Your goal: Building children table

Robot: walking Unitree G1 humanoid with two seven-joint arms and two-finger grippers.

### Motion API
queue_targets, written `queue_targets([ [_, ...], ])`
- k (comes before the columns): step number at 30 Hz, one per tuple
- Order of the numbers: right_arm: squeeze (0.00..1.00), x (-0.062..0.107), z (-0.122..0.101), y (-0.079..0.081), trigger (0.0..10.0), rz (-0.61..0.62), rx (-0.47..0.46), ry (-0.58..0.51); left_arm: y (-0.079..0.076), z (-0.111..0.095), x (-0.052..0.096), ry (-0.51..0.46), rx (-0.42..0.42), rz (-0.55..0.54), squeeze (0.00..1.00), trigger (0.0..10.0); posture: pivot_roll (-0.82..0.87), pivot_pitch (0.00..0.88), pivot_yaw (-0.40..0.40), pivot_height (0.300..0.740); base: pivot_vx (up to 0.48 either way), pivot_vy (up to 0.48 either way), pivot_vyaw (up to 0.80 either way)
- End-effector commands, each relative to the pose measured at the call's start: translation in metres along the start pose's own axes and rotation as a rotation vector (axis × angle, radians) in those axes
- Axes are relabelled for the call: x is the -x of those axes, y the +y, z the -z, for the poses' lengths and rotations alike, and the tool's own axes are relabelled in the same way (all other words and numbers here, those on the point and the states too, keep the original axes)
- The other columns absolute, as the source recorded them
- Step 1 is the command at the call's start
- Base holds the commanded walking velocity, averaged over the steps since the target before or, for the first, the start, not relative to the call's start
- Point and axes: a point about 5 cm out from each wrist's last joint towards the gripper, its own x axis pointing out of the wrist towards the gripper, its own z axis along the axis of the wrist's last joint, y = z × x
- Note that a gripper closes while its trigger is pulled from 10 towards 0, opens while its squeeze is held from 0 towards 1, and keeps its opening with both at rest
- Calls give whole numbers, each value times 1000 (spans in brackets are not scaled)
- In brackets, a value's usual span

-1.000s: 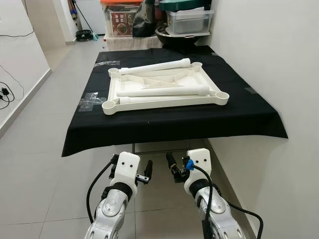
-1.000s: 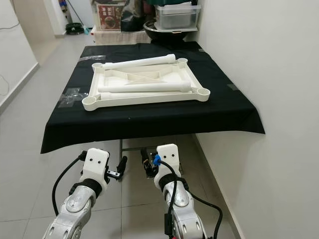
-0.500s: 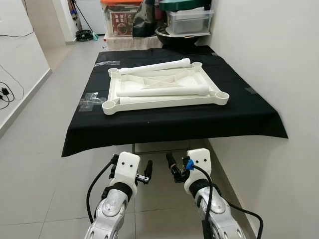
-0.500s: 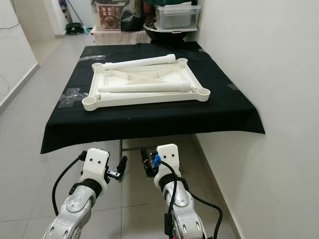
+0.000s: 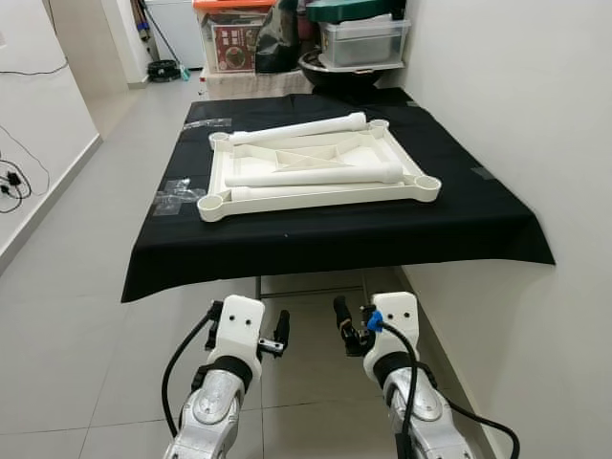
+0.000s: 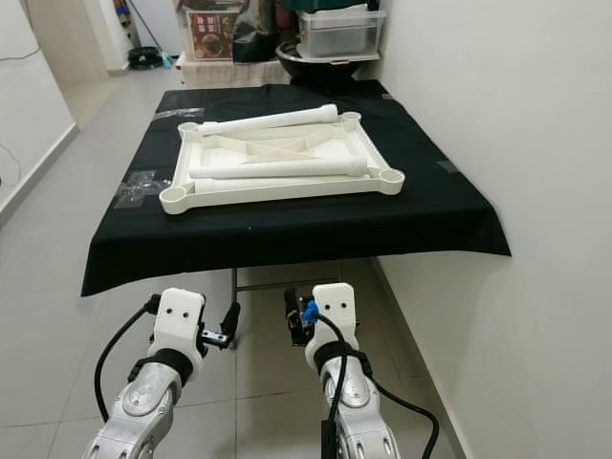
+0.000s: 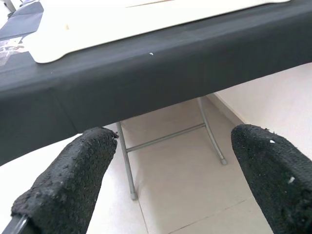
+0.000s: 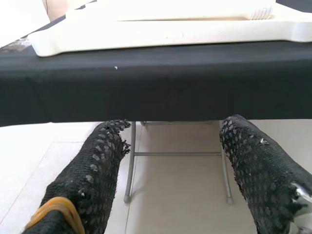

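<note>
Black cloth (image 5: 459,215) over folding table, storage boxes (image 5: 232,36) behind, cables (image 5: 11,182) by left wall.

Pale grey tiled floor (image 5: 86,287), evenly lit. White wall (image 5: 507,86) runs close along the right of the worktop (image 5: 478,225), which is draped in black cloth and stands on thin metal legs (image 7: 127,165). At its far end: stacked clear storage bins (image 5: 359,40) and a dark bowl (image 5: 335,67). Cables (image 5: 11,182) lie by the left wall.
</note>
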Motion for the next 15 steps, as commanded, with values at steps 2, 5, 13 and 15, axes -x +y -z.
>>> queue_targets([
  [2, 0, 3, -12, -5, 10000, 47, -27, -74, 6, -10, 5, -61, -13, -46, 0, 10000, 13, 0, -3, 740, 0, 0, 0],
  [5, 0, 5, -18, -9, 10000, 73, -18, -118, 8, -15, 6, -93, -29, -53, 0, 10000, 15, 0, -5, 740, 0, 0, 0],
  [13, 0, 2, -39, -4, 10000, -11, 94, -225, 4, -22, 5, -127, -58, -20, 0, 10000, 13, 0, -9, 740, 0, 0, 0],
  [15, 0, 1, -41, -4, 10000, -16, 107, -236, 4, -23, 4, -129, -59, -16, 0, 10000, 13, 0, -9, 740, 0, 0, 0],
])
